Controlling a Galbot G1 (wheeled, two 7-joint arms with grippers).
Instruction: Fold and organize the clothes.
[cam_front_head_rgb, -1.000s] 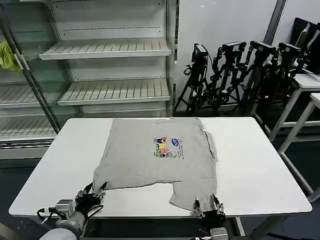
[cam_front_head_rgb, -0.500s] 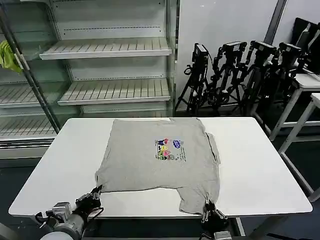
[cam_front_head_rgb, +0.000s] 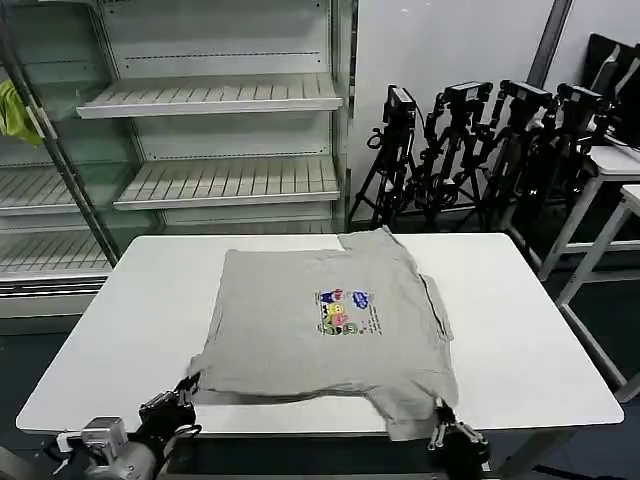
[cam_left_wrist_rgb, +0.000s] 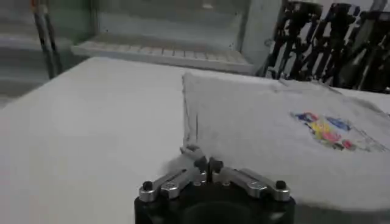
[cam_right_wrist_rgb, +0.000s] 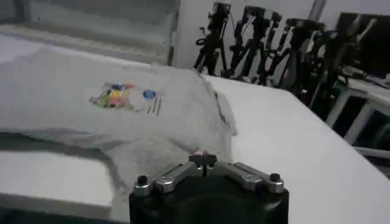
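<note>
T-shirt print's small lettering seems illegible; left tool pinches its hem corner, right tool its sleeve.

Grey printed T-shirt, near edge lifted off table

White table; shelves behind; yellow-green cloth hanging at far left; black tripods against wall

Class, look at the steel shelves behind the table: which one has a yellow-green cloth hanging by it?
The upper far-left shelf. The yellow-green cloth hangs at its left edge; the other shelves carry nothing.
</note>
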